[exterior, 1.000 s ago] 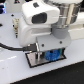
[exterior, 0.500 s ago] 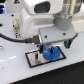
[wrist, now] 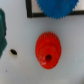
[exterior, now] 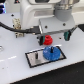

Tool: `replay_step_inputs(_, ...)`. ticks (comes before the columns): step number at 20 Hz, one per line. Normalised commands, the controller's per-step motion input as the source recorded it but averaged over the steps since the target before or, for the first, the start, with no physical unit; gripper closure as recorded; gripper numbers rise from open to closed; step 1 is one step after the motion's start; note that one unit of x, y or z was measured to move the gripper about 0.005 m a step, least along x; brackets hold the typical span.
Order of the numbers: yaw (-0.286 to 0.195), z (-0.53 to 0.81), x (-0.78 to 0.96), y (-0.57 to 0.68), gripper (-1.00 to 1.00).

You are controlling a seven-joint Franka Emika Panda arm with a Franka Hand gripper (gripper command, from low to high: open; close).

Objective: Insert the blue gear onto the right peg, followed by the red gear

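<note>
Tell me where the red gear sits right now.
In the exterior view the red gear lies on the white table, just beyond the grey plate that carries the blue gear, directly under the robot's wrist.

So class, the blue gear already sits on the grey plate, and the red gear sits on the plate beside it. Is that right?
Not quite. The blue gear is on the grey plate, but the red gear lies off the plate, on the white table behind it. The exterior view shows this.
</note>
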Motion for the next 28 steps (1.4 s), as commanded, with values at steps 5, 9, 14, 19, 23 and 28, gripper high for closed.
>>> replay_step_inputs(5, 0.000, -0.25, -0.42, 0.03, -1.00)
replay_step_inputs(9, 0.000, -0.27, -0.36, -0.02, -1.00)
replay_step_inputs(14, 0.000, -0.28, -0.34, -0.02, -1.00)
replay_step_inputs(19, 0.000, -0.29, -0.30, -0.01, -1.00)
replay_step_inputs(23, 0.000, -0.26, -0.23, -0.01, -1.00)
replay_step_inputs(28, 0.000, -0.17, -0.16, 0.00, 1.00)
